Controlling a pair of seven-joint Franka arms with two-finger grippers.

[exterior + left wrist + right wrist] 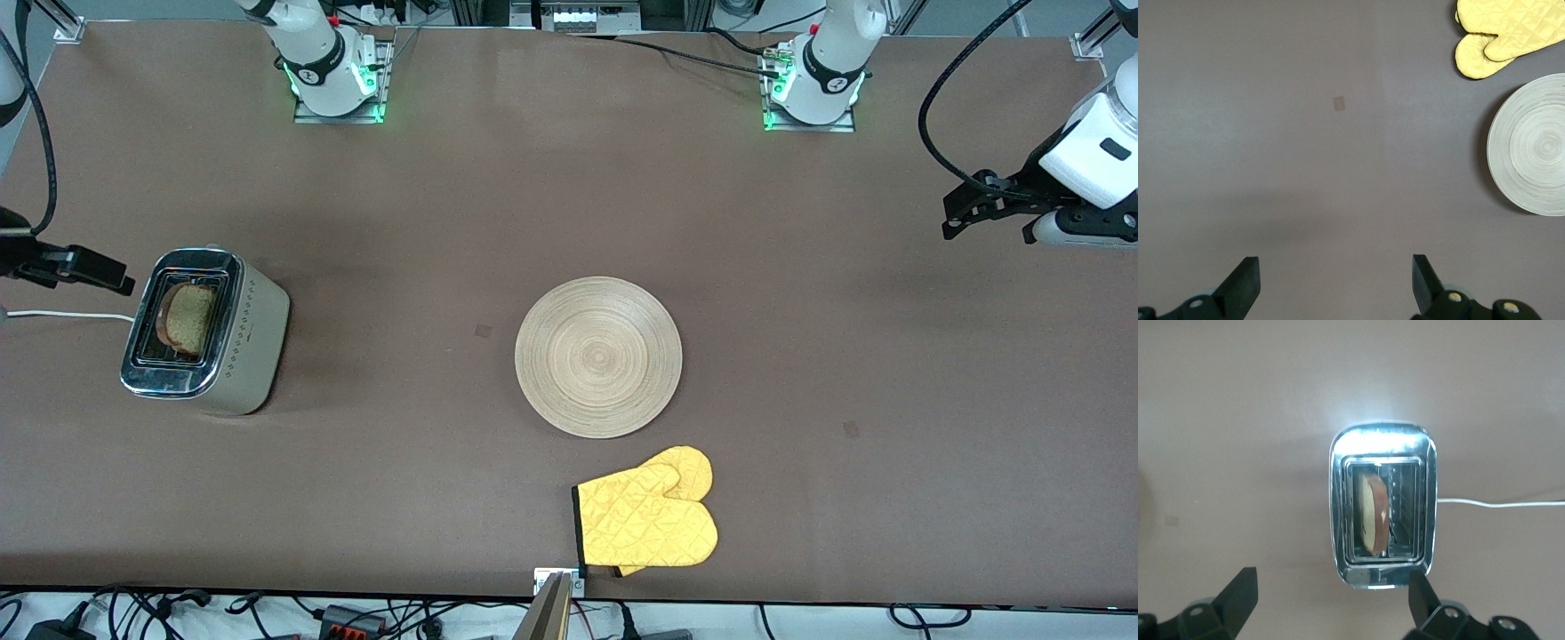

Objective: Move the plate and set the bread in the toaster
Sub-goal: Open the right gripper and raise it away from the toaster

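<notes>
A: Where's the bread (187, 318)?
B: Upright on edge in the toaster (206, 332), w/ its long axis along the slot; plate (598, 356) mid-counter (444, 196).
A: Your end effectors?
B: Left end effector (1336, 283) wide, holding nothing, over bare counter. Right end effector (1331, 600) wide, empty, over the toaster.

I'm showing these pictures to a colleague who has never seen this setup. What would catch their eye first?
Probably the bright yellow oven mitt at the table's edge nearest the front camera, with the bare plate just beyond it, mid-table. Next, the toaster toward the right arm's end, the bread already standing in its slot. Both the left gripper and the right gripper hang open and empty.
</notes>
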